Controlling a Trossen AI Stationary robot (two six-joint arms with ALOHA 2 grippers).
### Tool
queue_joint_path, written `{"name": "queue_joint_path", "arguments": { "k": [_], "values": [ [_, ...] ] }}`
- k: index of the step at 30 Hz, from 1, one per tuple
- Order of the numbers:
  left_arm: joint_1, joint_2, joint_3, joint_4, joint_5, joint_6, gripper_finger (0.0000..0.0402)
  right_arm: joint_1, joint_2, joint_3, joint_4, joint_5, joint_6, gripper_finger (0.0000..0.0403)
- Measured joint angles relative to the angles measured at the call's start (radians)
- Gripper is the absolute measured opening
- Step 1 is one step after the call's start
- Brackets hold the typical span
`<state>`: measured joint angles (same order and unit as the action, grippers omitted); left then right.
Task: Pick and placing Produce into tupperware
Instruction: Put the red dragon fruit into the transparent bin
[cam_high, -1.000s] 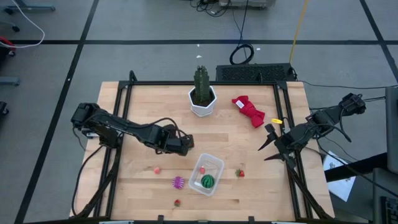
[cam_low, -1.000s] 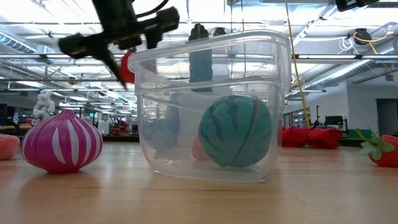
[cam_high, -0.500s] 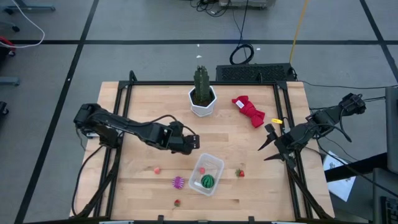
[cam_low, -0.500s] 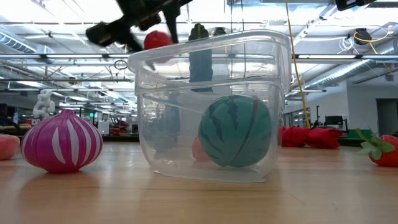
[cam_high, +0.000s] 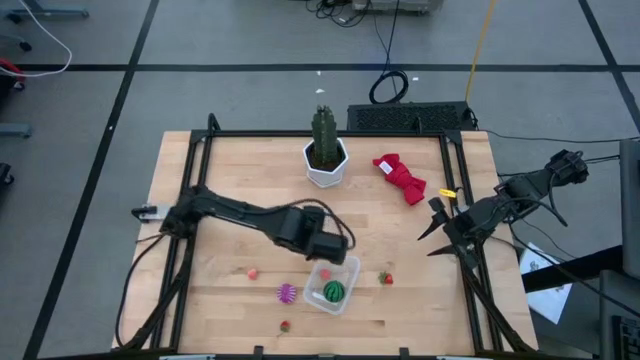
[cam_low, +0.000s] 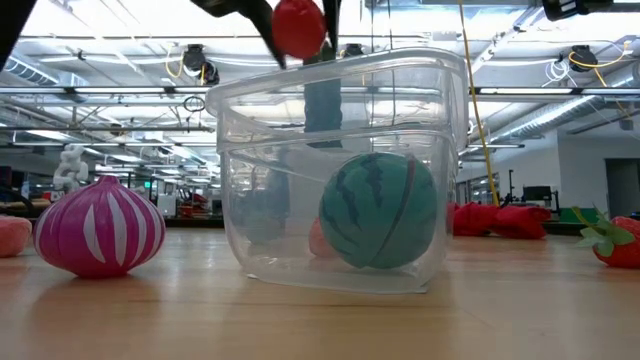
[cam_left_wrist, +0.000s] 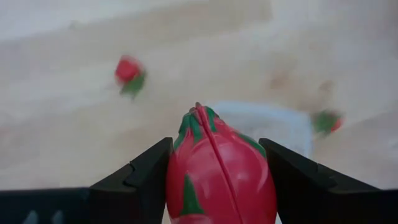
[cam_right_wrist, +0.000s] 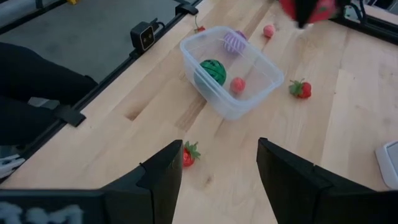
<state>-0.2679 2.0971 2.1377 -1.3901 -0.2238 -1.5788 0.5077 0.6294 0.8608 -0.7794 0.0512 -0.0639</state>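
Produce in hand: the big red piece (cam_left_wrist: 219, 171) with green leaves sits squeezed between the two fingers of the left end effector (cam_high: 335, 243).
Where it is: up in the air, just over the back edge of the tupperware (cam_high: 345, 268), not inside yet.
Which way to go: I think the tub lies just ahead and below, so a short move forward and down comes next.
Long side: the red piece points its tip forward, away from the fingers.
Already in the tub: the green striped ball (cam_high: 333, 292) and a small red bit (cam_right_wrist: 237, 84).
Left arm: stretched long across the tabletop (cam_high: 400, 240).
Right end effector (cam_high: 435, 228): waits at the right edge, well apart, fingers parted and holding nothing.
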Motion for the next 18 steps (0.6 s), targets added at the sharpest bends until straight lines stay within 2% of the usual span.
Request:
{"name": "queue_joint_path", "arguments": {
  "k": [3, 6, 18],
  "values": [
    [-0.016, 0.084, 0.097, -0.048, 0.057, -0.003, 0.0228, 0.0, -0.026, 0.0, -0.018, 0.0, 0.018, 0.0196],
    [-0.034, 0.128, 0.142, -0.057, 0.076, -0.012, 0.0228, 0.0, -0.055, 0.0, -0.019, 0.0, 0.047, 0.0196],
    [-0.074, 0.195, 0.148, 0.037, 0.084, -0.057, 0.0228, 0.0, -0.102, 0.0, -0.008, 0.0, 0.06, 0.0196]
  ]
}}
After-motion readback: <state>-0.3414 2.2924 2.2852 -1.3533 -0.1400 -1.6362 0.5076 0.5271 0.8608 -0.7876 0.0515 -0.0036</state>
